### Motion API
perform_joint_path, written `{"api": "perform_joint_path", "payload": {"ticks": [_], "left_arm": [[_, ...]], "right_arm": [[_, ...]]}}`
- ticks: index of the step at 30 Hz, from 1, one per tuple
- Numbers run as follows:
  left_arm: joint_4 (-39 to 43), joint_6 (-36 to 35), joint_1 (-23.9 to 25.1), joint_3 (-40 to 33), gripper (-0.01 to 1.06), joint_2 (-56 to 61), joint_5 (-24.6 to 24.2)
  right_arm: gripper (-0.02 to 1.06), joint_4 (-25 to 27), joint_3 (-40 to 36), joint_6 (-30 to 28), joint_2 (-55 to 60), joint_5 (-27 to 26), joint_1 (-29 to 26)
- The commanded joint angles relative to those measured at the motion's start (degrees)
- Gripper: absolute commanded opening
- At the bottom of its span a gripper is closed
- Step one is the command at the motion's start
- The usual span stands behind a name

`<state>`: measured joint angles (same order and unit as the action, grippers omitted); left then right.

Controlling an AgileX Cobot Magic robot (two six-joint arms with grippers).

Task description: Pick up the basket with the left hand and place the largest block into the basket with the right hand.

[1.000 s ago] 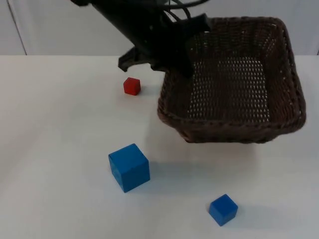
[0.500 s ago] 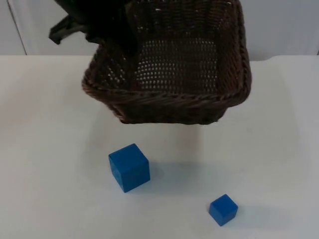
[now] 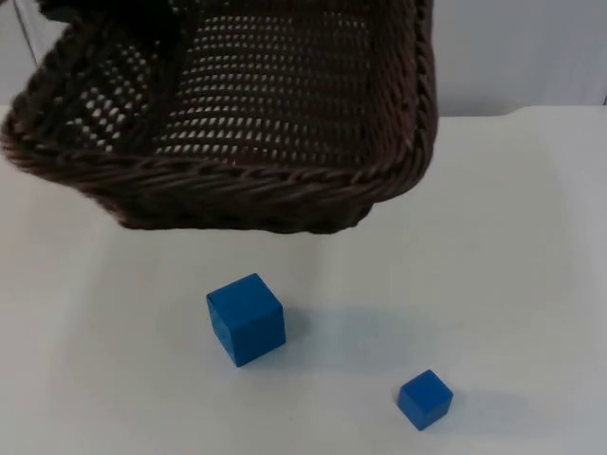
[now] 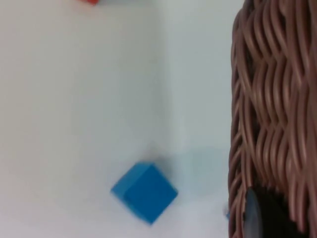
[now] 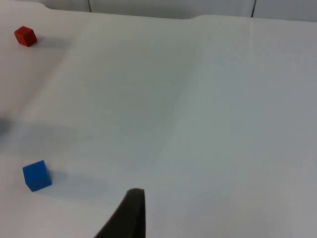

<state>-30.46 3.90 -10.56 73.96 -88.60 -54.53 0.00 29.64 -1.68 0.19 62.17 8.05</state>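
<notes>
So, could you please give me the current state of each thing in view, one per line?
basket: lifted off the table, held by the left hand, nothing inside it
large blue block: resting on the table, untouched
small blue block: resting on the table, untouched
red block: resting on the table, untouched
right hand: above bare table, waiting

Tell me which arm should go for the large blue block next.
Right. The left gripper holds the basket in the air, so it is occupied. The right gripper hangs free over bare table, so it can probably reach the large blue block.
</notes>
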Motion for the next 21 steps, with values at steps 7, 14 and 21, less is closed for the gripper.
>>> {"api": "perform_joint_path", "payload": {"ticks": [7,14,21], "left_arm": [[-0.6,-1.2,5.1,-4.9,0.00,6.9,-1.7],[-1.2,-1.2,5.4,-5.1,0.00,9.1,-2.7],[-2.1,-1.2,5.4,-5.1,0.00,9.1,-5.1]], "right_arm": [[1.05,0.0,-0.2,-0.6,-0.2,-0.3,-0.4],[1.05,0.0,-0.2,-0.6,-0.2,-0.3,-0.4],[1.05,0.0,-0.2,-0.6,-0.2,-0.3,-0.4]]}}
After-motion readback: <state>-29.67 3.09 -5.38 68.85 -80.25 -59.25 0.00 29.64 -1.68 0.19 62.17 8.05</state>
